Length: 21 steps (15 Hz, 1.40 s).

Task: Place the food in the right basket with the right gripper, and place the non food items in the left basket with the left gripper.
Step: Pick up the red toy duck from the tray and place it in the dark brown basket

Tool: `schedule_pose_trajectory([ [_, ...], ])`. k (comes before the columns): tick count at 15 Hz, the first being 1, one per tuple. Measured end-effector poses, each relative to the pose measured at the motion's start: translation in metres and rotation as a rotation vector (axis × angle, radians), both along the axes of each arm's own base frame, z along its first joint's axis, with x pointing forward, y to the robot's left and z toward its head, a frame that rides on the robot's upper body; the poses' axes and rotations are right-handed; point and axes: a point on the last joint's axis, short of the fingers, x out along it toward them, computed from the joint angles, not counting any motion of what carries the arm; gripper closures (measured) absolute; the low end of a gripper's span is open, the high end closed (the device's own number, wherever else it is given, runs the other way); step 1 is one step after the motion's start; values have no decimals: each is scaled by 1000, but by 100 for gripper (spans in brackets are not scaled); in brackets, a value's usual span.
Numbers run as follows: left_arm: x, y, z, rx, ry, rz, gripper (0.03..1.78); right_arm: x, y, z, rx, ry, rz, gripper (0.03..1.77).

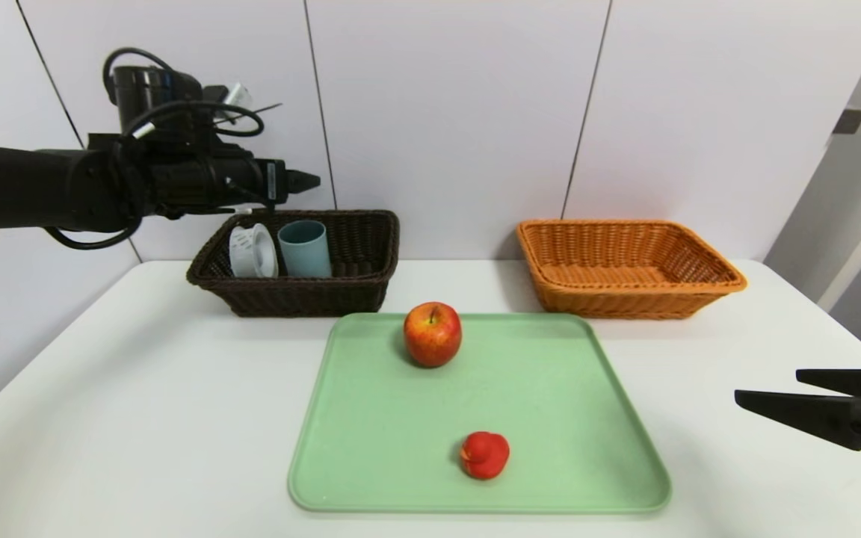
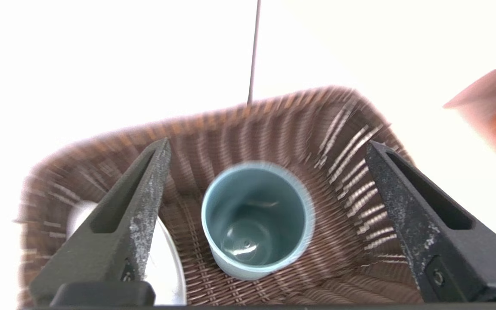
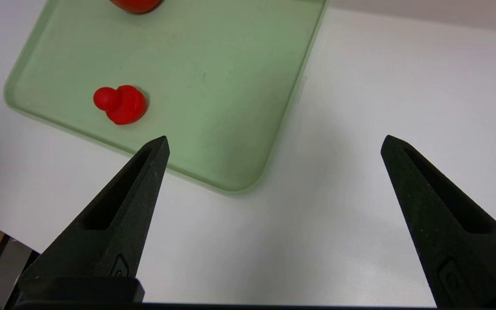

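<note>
Left gripper spread wide, empty, above dark basket holding upright blue-grey cup and white item. Red-yellow apple near tray far edge; small red toy near front edge. Right gripper spread, well above the table's front-right area.

Red apple, small red piece on tray; teal cup upright in dark basket

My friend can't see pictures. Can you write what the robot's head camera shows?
A red apple and a small red toy sit on a green tray. The open left gripper hovers over a dark wicker basket holding a blue cup.
</note>
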Motion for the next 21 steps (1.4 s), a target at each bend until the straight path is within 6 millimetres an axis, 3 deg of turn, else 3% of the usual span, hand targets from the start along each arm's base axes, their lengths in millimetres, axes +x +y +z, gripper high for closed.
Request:
schedule_pose_trajectory([
  [3,-33,3,34,-12,-35,-7,17,0,0,-1,1,4,1,10],
  [5,-54,4,44,-35,9,-6,16,-1,0,-1,1,5,0,10],
  [8,-84,-8,51,-121,125,-32,14,-1,0,-2,1,6,3,10],
  [15,-155,-67,24,-149,338,-252,13,0,0,-3,1,11,4,10],
  [21,-204,-118,-12,-54,472,-488,12,0,0,-4,3,19,2,10],
])
